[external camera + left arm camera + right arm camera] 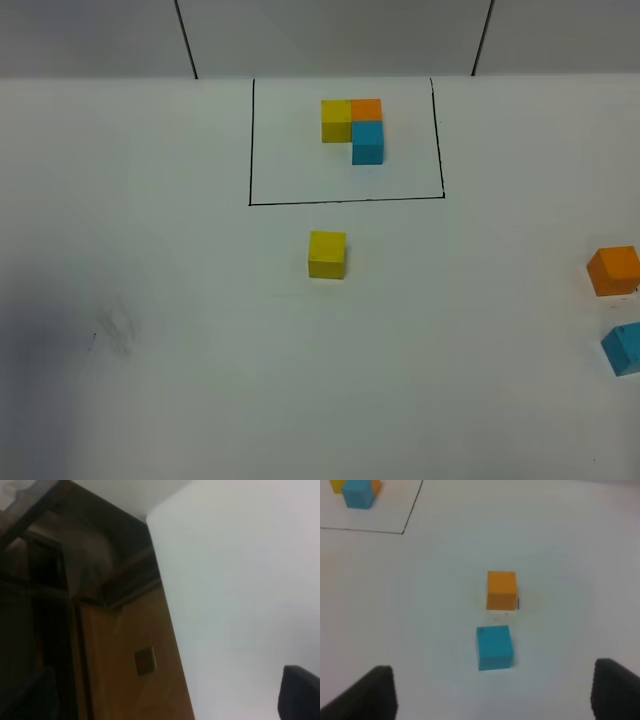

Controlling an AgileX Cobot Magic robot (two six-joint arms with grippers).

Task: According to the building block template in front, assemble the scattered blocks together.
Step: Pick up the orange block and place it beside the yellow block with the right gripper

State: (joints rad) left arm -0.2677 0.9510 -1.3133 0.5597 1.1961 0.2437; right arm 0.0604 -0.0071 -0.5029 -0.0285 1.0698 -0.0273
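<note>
The white worktop (200,350) carries a black outline (345,201) drawn as a rectangle near its far edge. Inside it sits the template (352,128), three blocks pressed together in an L. Its yellow piece (336,120) and orange piece (366,108) stand side by side at the back. Its blue piece (368,142) touches the front of the orange one.

The loose yellow block (327,254) lies just outside the front line of the outline, near the middle of the worktop and well apart from the other loose blocks. The loose orange block (613,270) and the loose blue block (623,348) sit far off at the right edge of the high view. The blue one is nearer the front and partly cut off by the frame. The two are near each other but do not touch.

The right tool (492,682) hangs above the worktop with its two dark fingers (380,692) spread wide. It holds nothing. In the right wrist view the blue block lies just ahead of the gap between the fingers, with the orange block beyond it.

Of the left tool (300,695) both dark fingers show, over bare worktop close to the worktop's edge. It is wide open and holds nothing.
</note>
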